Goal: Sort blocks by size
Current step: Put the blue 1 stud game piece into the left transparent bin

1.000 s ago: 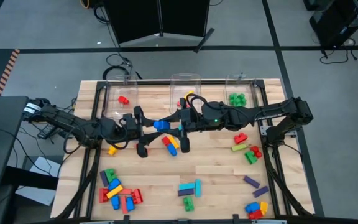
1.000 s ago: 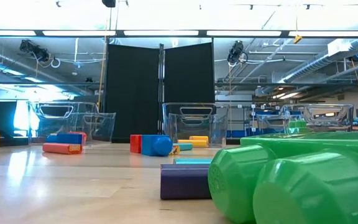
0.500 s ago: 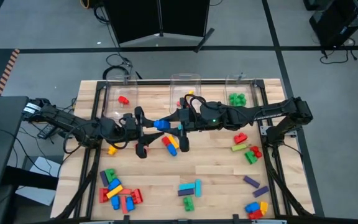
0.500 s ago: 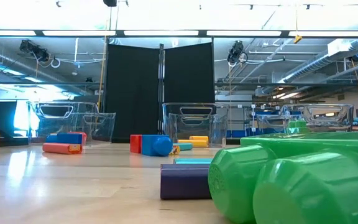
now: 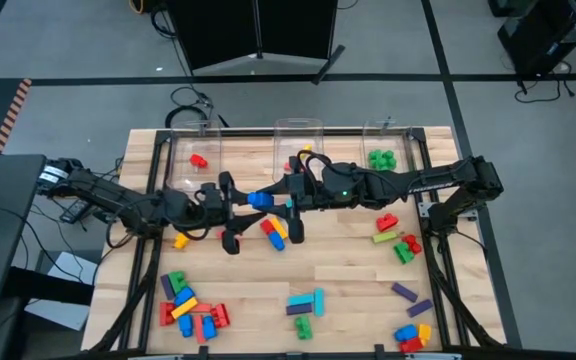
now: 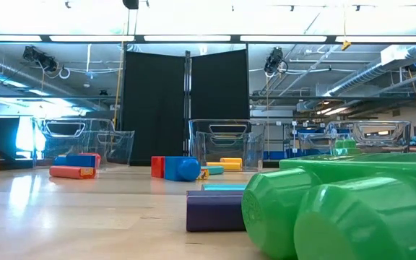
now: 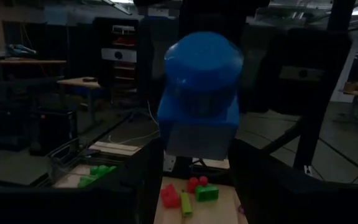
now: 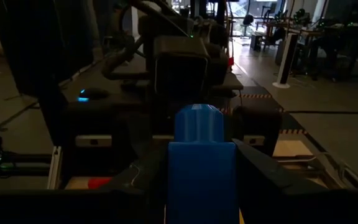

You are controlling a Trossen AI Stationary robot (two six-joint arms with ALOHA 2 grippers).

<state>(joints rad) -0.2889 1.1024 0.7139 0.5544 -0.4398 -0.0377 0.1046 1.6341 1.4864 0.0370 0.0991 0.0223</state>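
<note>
A blue block (image 5: 259,200) with one round stud hangs above the middle of the table between my two grippers, which face each other. My left gripper (image 5: 243,201) reaches in from the table's left and my right gripper (image 5: 278,199) from the table's right. Both are shut on this block. It shows in the middle of the left wrist view (image 7: 197,93) and the right wrist view (image 8: 201,165). Other blocks lie scattered on the wooden table (image 5: 358,275). Neither gripper shows in the low view. My left gripper pinches the blue block's body (image 7: 197,140) between its two fingers (image 7: 151,180), coming in level from the table's left. The block is tipped over, stud toward my left gripper, clear of the table. My right gripper pinches the two sides of the block's body (image 8: 201,177) between its fingers (image 8: 257,174), level from the table's right. The stud (image 8: 197,124) points toward my left gripper. The block is clear of the table.
Three clear bins stand along the far edge: the left (image 5: 193,150) holds a red block, the middle (image 5: 300,140) red and yellow ones, the right (image 5: 380,150) green ones. Loose blocks lie below the grippers (image 5: 275,232), near left (image 5: 190,308), near middle (image 5: 306,305) and right (image 5: 396,238).
</note>
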